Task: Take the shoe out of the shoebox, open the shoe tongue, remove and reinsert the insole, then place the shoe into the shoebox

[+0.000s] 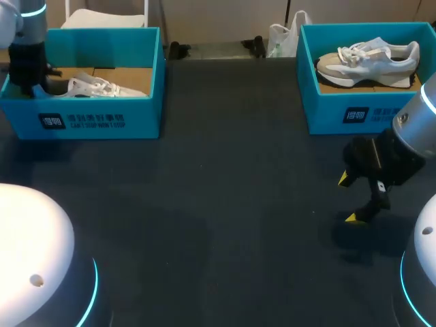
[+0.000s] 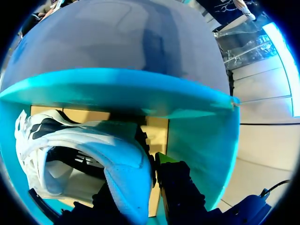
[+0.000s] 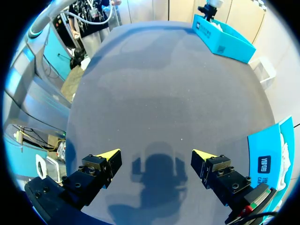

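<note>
My left fingers (image 2: 138, 183) grip the stiffer heel of the white mesh sneaker (image 2: 93, 145), probably light and floppy, inside the teal cardboard shoebox (image 2: 117, 89); my right fingers (image 3: 156, 154) hover open.

This looks like a robotics lab set up for a trial. A left arm (image 1: 26, 48) and a right arm (image 1: 415, 133), ringed with blue light, work over a dark table (image 1: 225, 204). A teal shoebox (image 1: 88, 119) at 10 o'clock holds a white shoe (image 1: 95, 87). A matching shoebox (image 1: 354, 112) at 2 o'clock holds a grey shoe (image 1: 371, 60).
</note>
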Robot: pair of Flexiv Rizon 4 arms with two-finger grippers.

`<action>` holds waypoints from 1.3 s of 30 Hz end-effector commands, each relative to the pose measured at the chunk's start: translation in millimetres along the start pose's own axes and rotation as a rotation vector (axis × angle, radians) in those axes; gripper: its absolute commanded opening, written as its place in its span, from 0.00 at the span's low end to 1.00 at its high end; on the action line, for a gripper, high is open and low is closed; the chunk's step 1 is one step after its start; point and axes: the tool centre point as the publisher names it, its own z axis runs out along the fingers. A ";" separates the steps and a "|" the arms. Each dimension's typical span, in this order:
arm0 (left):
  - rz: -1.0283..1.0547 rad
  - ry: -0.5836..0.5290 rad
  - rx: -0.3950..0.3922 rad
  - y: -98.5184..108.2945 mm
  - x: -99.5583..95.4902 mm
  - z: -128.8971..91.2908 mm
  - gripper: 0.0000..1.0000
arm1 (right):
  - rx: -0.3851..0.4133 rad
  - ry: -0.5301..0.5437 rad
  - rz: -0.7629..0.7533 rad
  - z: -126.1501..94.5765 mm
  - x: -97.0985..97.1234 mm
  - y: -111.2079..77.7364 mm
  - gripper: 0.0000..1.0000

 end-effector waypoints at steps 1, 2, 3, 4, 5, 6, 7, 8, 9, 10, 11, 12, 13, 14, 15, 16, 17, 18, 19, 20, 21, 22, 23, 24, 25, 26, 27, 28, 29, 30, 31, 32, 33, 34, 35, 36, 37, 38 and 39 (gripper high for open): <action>-0.003 -0.002 0.005 3.6 -1.5 6.6 0.00 | 0.002 -0.003 0.000 0.6 1.0 0.0 1.00; -0.004 -0.003 0.007 3.8 -1.4 7.1 0.00 | 0.002 -0.003 0.000 0.6 1.0 0.0 1.00; -0.004 -0.010 0.014 5.1 -1.0 9.1 0.00 | 0.002 -0.003 0.000 0.6 1.0 0.0 1.00; -0.005 -0.011 0.015 6.2 -0.8 10.5 0.00 | 0.002 -0.003 0.000 0.6 1.0 0.0 1.00; -0.007 -0.012 0.016 6.8 -0.9 11.7 0.00 | 0.002 -0.003 0.000 0.6 1.0 0.0 1.00; -0.009 -0.018 0.020 7.1 -1.1 12.5 0.00 | 0.002 -0.003 0.000 0.6 1.0 0.0 1.00; -0.007 -0.024 0.025 7.5 -1.1 13.2 0.00 | 0.002 -0.003 0.000 0.6 1.0 0.0 1.00; -0.007 -0.024 0.026 7.8 -1.0 13.6 0.00 | 0.002 -0.003 0.000 0.6 1.0 0.0 1.00; -0.003 -0.029 0.027 7.9 -1.0 14.0 0.00 | 0.002 -0.003 0.000 0.6 1.0 0.0 1.00; 0.001 -0.033 0.028 8.1 -0.9 14.5 0.00 | 0.002 -0.003 0.000 0.6 1.0 0.0 1.00; 0.001 -0.033 0.028 8.2 -0.8 14.6 0.00 | 0.002 -0.003 0.000 0.6 1.0 0.0 1.00; 0.004 -0.040 0.029 8.1 -0.6 14.6 0.00 | 0.002 -0.003 0.000 0.6 1.0 0.0 1.00; 0.008 -0.048 0.032 7.9 0.0 14.0 0.09 | 0.002 -0.003 0.000 0.6 1.0 0.0 1.00; 0.008 -0.052 0.034 8.0 0.7 13.2 0.33 | 0.002 -0.003 0.000 0.6 1.0 0.0 1.00; 0.009 -0.053 0.033 8.0 0.9 12.7 0.40 | 0.002 -0.003 0.000 0.6 1.0 0.0 1.00; 0.013 -0.055 0.029 7.5 1.4 11.5 0.50 | 0.002 -0.003 0.000 0.6 1.0 0.0 1.00; 0.014 -0.054 0.027 7.1 1.6 11.1 0.60 | 0.002 -0.003 0.000 0.6 1.0 0.0 1.00; 0.017 -0.059 0.026 6.3 2.2 9.4 0.75 | 0.002 -0.003 0.000 0.6 1.0 0.0 1.00; 0.022 -0.063 0.027 5.5 3.1 7.8 0.85 | 0.002 -0.003 0.000 0.6 1.0 0.0 1.00; 0.022 -0.063 0.027 5.4 3.2 7.6 0.88 | 0.002 -0.003 0.000 0.6 1.0 0.0 1.00; 0.028 -0.073 0.027 4.3 3.5 4.5 1.00 | 0.002 -0.003 0.000 0.6 1.0 0.0 1.00; 0.037 -0.082 0.034 3.0 3.7 1.1 1.00 | 0.002 -0.003 0.000 0.6 1.0 0.0 1.00; 0.037 -0.084 0.035 2.7 3.8 0.2 1.00 | 0.002 -0.003 0.000 0.6 1.0 0.0 1.00; 0.042 -0.096 0.038 1.1 3.3 -5.6 1.00 | 0.002 -0.003 0.000 0.6 1.0 0.0 1.00; 0.045 -0.100 0.036 0.6 3.2 -7.0 1.00 | 0.002 -0.003 0.000 0.6 1.0 0.0 1.00; 0.054 -0.115 0.034 -1.8 2.9 -14.0 1.00 | 0.002 -0.003 0.000 0.6 1.0 0.0 1.00; 0.056 -0.123 0.033 -2.9 2.6 -18.5 1.00 | 0.002 -0.003 0.000 0.6 1.0 0.0 1.00; 0.059 -0.133 0.028 -4.0 2.1 -23.1 1.00 | 0.002 -0.003 0.000 0.6 1.0 0.0 1.00; 0.061 -0.142 0.023 -5.4 1.7 -28.1 1.00 | 0.002 -0.003 0.000 0.6 1.0 0.0 1.00; 0.062 -0.151 0.021 -6.3 1.4 -32.6 1.00 | 0.002 -0.003 0.000 0.6 1.0 0.0 1.00; 0.062 -0.158 0.015 -7.5 1.4 -37.7 1.00 | 0.002 -0.003 0.000 0.6 1.0 0.0 1.00; 0.063 -0.160 0.012 -9.2 1.4 -42.6 1.00 | 0.002 -0.003 0.000 0.6 1.0 0.0 1.00; 0.063 -0.160 0.012 -10.3 1.5 -46.2 1.00 | 0.002 -0.003 0.000 0.6 1.0 0.0 1.00; 0.064 -0.158 -0.009 -12.8 2.1 -52.6 1.00 | 0.002 -0.003 0.000 0.6 1.0 0.0 1.00; 0.066 -0.162 -0.017 -15.2 3.1 -57.7 1.00 | 0.002 -0.003 0.000 0.6 1.0 0.0 1.00; 0.065 -0.163 -0.016 -16.6 3.6 -62.2 1.00 | 0.002 -0.003 0.000 0.6 1.0 0.0 1.00; 0.062 -0.165 -0.017 -18.4 4.4 -67.1 1.00 | 0.002 -0.003 0.000 0.6 1.0 0.0 1.00; 0.060 -0.168 -0.014 -20.2 5.4 -71.9 1.00 | 0.002 -0.003 0.000 0.6 1.0 0.0 1.00; 0.059 -0.169 -0.014 -21.9 6.1 -75.0 1.00 | 0.002 -0.003 0.000 0.6 1.0 0.0 1.00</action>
